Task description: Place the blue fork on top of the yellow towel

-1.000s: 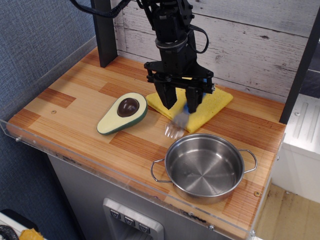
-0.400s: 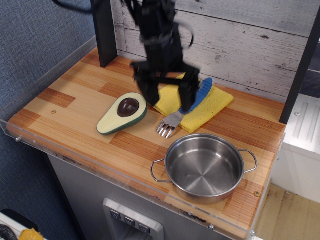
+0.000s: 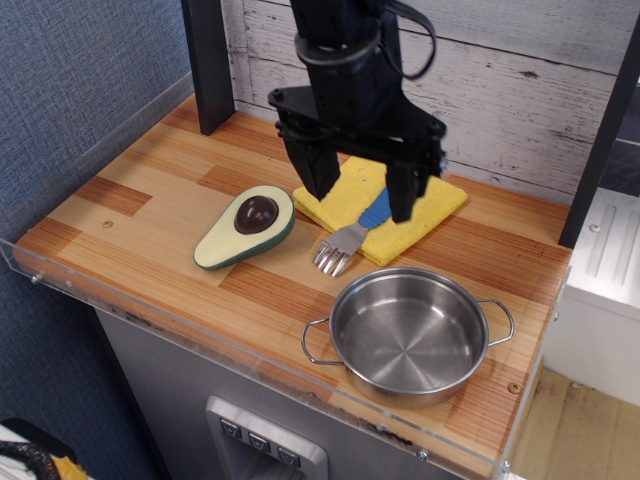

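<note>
- Gripper [image 3: 360, 195] hangs above the towel [image 3: 425, 205], two black fingers [image 3: 316, 170] spread wide, nothing between them, released.
- Left-in-view finger sits over the towel's left corner, the other finger [image 3: 403, 192] over the towel's middle; the tips are well above the cloth.
- Fork [image 3: 352, 237] lies free between the fingers and a bit nearer the camera, not gripped.
- Fork's blue handle rests on the towel, partly hidden behind the right-in-view finger; only a short blue stretch shows.
- Fork's silver head sticks off the towel's front edge onto the bare counter [image 3: 140, 215], tines pointing toward the front-left.
- So the fork is half on the towel, half off it.
- Towel is flat, yellow, lying diamond-wise near the back wall, right of centre.
- Avocado [image 3: 246, 226] half, cut face and pit up, lies left of the fork tines, close but apart from fork and towel.
- Steel pot [image 3: 410, 333] with two side handles stands at the front, just in front of the fork tines, near but not touching them.
- Black post [image 3: 207, 62] stands at the back-left corner.
- Clear plastic lip runs along the counter's front edge.
</note>
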Action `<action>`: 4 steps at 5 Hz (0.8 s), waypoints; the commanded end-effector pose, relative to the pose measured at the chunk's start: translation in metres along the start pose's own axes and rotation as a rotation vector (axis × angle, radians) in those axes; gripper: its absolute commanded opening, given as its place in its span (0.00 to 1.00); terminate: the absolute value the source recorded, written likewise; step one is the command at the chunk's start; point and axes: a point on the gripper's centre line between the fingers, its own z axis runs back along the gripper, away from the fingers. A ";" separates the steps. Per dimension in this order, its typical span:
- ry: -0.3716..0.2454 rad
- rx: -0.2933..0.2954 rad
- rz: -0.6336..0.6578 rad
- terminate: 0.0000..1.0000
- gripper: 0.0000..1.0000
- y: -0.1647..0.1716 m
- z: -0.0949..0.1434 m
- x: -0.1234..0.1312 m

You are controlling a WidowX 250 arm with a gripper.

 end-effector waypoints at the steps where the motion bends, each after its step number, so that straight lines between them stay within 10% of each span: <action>1: 0.009 -0.039 -0.094 0.00 1.00 0.003 0.001 0.003; 3: 0.056 -0.026 -0.046 0.00 1.00 0.009 -0.003 0.001; 4: 0.056 -0.026 -0.046 1.00 1.00 0.009 -0.003 0.001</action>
